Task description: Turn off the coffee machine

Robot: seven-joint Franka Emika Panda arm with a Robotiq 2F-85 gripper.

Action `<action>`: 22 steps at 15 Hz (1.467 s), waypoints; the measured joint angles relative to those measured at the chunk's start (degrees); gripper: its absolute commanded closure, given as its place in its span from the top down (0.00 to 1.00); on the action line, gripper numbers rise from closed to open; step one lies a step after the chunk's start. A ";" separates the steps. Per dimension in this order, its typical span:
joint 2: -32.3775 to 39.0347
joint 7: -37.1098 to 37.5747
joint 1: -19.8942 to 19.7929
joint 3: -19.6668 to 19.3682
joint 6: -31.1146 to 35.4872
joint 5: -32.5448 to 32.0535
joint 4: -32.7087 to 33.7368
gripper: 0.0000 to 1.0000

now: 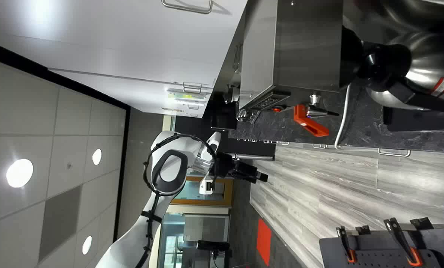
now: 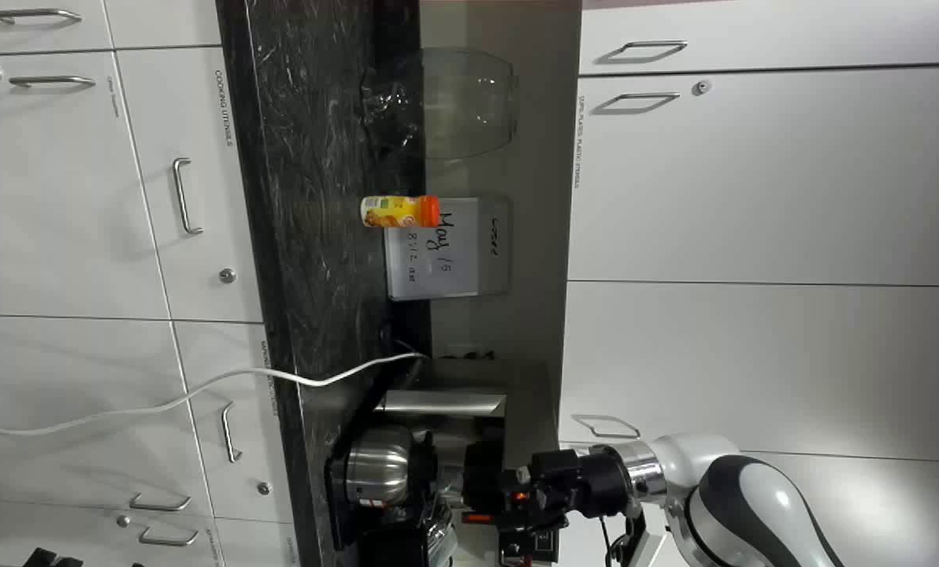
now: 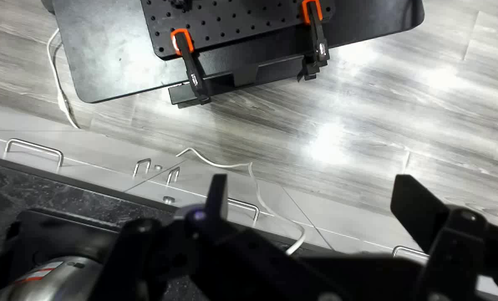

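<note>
The coffee machine (image 1: 307,44) is a large boxy steel appliance on the counter. An orange-red lever (image 1: 311,121) sticks out from its front, beside a small red switch (image 1: 276,109). In an exterior view my gripper and arm hide part of the machine (image 2: 442,404), and the lever (image 2: 477,517) shows by the fingers. My gripper (image 1: 262,176) hangs in front of the machine's front side; I cannot tell the exact gap. In the wrist view the gripper (image 3: 313,196) is open with nothing between its fingers. The switch and lever do not show in the wrist view.
A shiny steel pot (image 1: 427,67) stands under the machine, also in the wrist view (image 3: 52,276). A white cable (image 2: 316,382) crosses the counter (image 2: 312,197). A yellow bottle (image 2: 398,211) and whiteboard (image 2: 446,276) stand there. Overhead cabinets (image 2: 753,197) and a clamped table (image 3: 119,50) flank the room.
</note>
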 measured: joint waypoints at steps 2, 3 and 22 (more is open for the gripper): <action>0.00 0.00 0.00 0.00 0.01 0.00 0.00 1.00; 0.00 0.00 0.00 0.00 0.01 0.00 0.00 1.00; -14.31 9.52 -0.56 6.21 23.25 -16.76 -13.62 1.00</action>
